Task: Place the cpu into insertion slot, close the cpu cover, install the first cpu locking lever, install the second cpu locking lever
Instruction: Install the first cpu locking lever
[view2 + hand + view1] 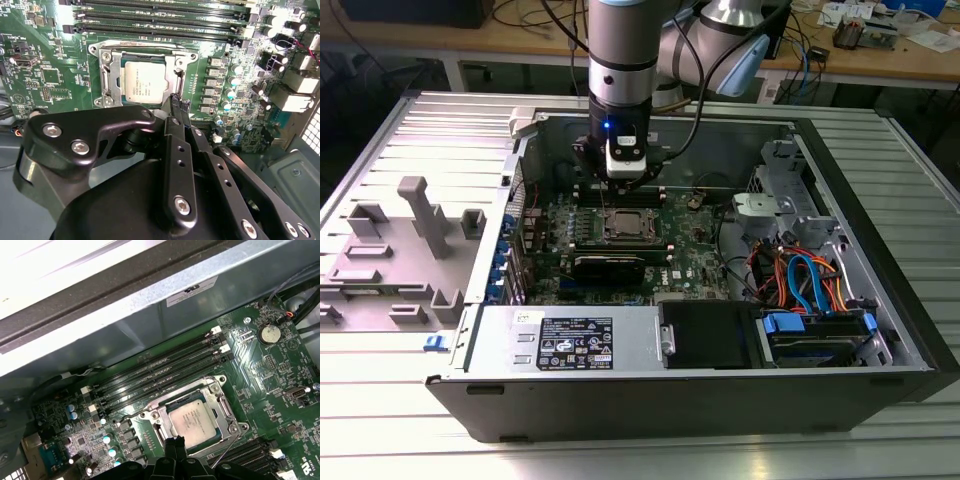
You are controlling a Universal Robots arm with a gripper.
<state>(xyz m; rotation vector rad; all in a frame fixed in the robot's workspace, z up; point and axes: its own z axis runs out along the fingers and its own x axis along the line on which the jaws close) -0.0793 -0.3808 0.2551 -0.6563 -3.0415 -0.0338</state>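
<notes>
Jaws clenched, seemingly empty, tips at insertion slot edge | cpu seated inside | green board around, memory slots beyond

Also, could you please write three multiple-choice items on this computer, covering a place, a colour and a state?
1. Where is the chip? A in the socket; B on the floor; C outside the case.
2. What colour is the circuit board? A blue; B green; C red.
3. The case is: A shut; B open; C upside down.
Answers: 1 A, it lies flat inside the metal rim; 2 B, green shows around the socket; 3 B, the board is exposed.
</notes>
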